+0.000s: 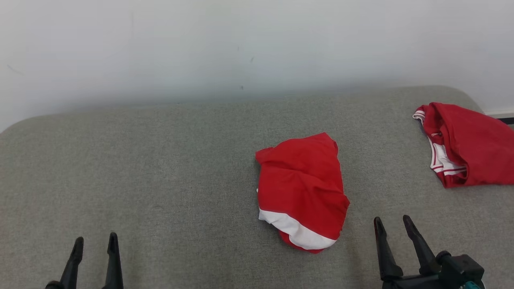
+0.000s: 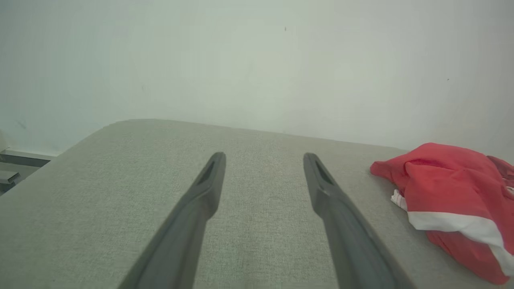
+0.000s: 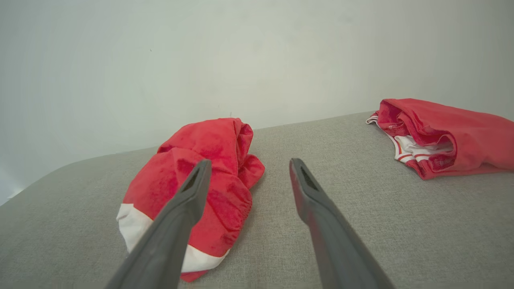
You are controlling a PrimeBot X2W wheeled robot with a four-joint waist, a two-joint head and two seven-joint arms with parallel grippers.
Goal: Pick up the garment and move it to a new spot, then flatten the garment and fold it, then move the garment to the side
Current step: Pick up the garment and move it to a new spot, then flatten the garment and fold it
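Right gripper (image 1: pixel 391 218) and left gripper (image 1: pixel 96 236) hold their jaws spread, empty. Lower the right onto the crumpled garment (image 1: pixel 301 188), seemingly shorts, mid-bed (image 1: pixel 160 160), and pinch 1 raised fold.

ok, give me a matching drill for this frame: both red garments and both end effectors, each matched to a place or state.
1 centre garment
2 side garment
3 left end effector
4 right end effector

A open, lower left, away from both garments
B far right, white trim with red stripes
C crumpled, plain white band at near end
D open, just right of the centre garment

Pairs: 1-C, 2-B, 3-A, 4-D
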